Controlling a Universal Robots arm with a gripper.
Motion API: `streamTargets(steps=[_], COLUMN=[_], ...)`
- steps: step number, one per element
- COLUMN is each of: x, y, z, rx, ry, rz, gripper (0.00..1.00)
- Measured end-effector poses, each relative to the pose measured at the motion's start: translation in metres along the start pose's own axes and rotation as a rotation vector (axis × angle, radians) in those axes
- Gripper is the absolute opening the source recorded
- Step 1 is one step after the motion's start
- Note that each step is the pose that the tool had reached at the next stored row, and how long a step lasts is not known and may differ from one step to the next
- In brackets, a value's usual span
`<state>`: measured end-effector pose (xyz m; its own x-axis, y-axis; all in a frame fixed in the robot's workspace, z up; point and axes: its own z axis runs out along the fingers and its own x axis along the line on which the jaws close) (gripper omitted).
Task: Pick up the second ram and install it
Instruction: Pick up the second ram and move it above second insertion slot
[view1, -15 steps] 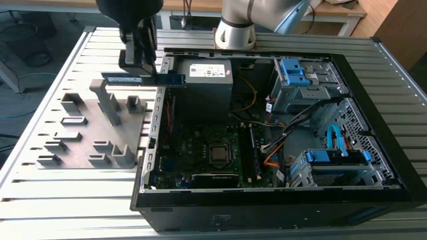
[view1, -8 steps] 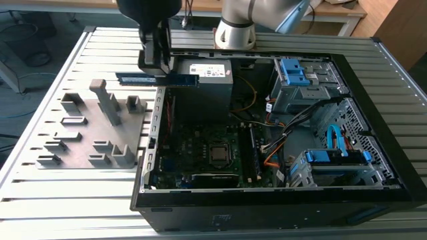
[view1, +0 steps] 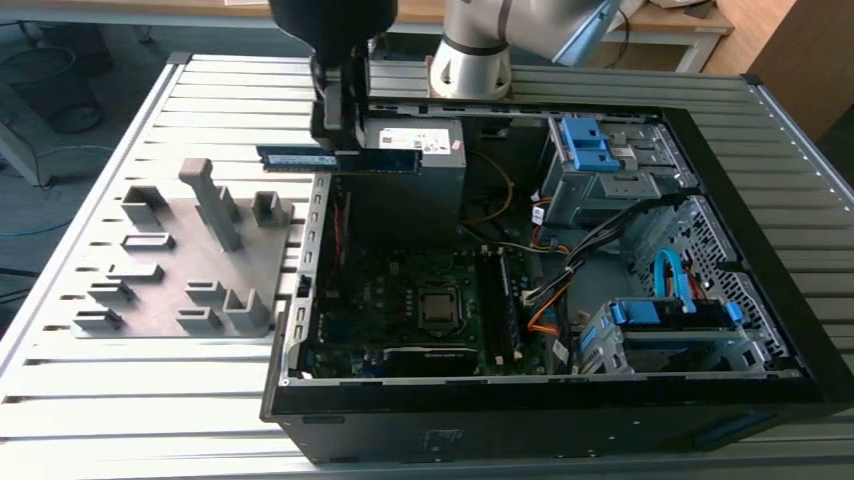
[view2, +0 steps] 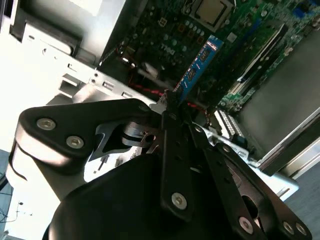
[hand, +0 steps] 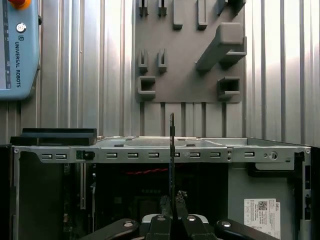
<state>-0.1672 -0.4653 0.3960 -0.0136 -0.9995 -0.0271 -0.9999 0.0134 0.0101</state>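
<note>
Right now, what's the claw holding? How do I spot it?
Look at the big open black metal computer case. Over its left edge, the black claw grips a long, thin, dark memory stick. It's the only flat strip up in the air.

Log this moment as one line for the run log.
step: pick done, install not yet | gripper: shut on second ram | ram: level, over the wall of the open computer case, clear of the grey holder block
</note>
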Motion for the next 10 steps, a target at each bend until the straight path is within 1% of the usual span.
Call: streamTargets(steps=[10], x=[-0.0003], y=[-0.0248], z=[0.0001], rx=[-0.0023], ry=[0.0001], rz=[0.0], gripper=[0.14])
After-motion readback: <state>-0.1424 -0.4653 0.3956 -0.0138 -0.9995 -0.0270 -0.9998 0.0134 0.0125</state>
